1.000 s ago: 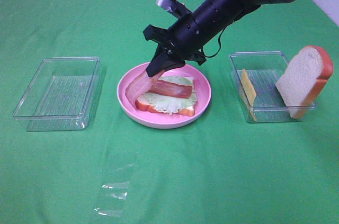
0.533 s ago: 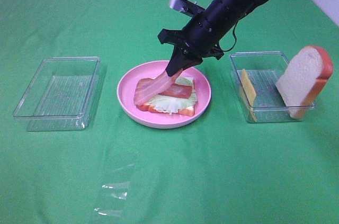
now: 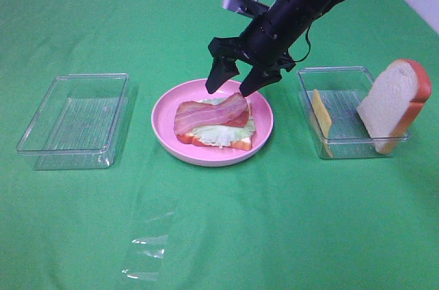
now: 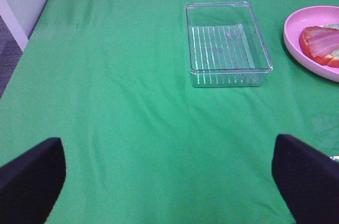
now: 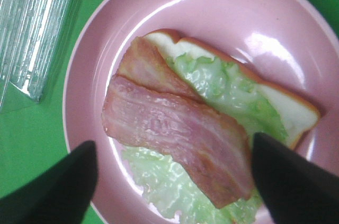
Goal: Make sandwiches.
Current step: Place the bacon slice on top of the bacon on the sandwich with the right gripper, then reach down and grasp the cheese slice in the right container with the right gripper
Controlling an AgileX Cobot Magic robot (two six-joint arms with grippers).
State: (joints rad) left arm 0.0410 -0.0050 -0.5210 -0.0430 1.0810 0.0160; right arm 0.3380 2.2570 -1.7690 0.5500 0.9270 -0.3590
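R gripper point(image 3: 230, 89), jaws spread & holding nothing, hangs just above pink plate point(image 3: 164, 138) w/ sandwich point(image 3: 212, 122): bread, lettuce, 2 bacon strips. Clear tray point(image 3: 337, 147) near its R side holds cheese slice point(image 3: 320, 115) & leaning bread slice point(image 3: 392, 105). 2nd tray point(image 3: 72, 122) well apart on the other side; L gripper point(image 4: 169, 181) also wide apart.

Bright, even light, soft shadows, white glare on the pink plate point(image 5: 265, 44)

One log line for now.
right tool open over plate | two bacon strips on lettuce | cheese, bread slice in right-side tray | left tool open
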